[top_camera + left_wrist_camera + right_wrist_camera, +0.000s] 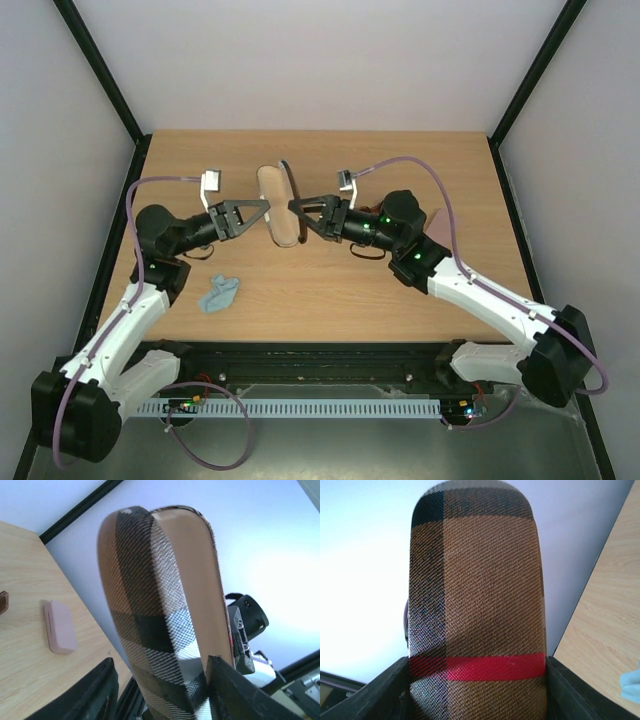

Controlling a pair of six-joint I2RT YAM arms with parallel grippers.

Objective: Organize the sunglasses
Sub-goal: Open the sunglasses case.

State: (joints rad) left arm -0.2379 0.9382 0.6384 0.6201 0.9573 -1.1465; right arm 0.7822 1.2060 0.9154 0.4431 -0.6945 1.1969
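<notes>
The light wooden table [330,300] fills the workspace between pale walls. Both white-and-black arms lean in over it from the near edge. The left arm [130,310] rises from its base, bends at the elbow and points its wrist to the right. The right arm [490,300] runs long and high above the table and points its wrist to the left, so the two wrists face each other at mid-table.

Between them is the brown plaid oblong case with a red stripe [278,200], held up in the air and hinged open, its tan lining showing.

The right gripper [298,210] clamps this case: in its wrist view both black fingers [570,695] press against the woven sides at the red band. The left gripper [265,210] straddles the case from the other side. One finger [235,695] lies against the shell's rim, the other shows a dark gap, and I cannot tell whether it clamps.

A flat pink case [60,626] lies on the table beyond the right arm. A crumpled pale blue cloth [218,293] lies near the left elbow.

Of the reddish-brown plastic sunglasses [2,602] only a sliver shows, on the table near the pink case; the wire pair cannot be made out.
</notes>
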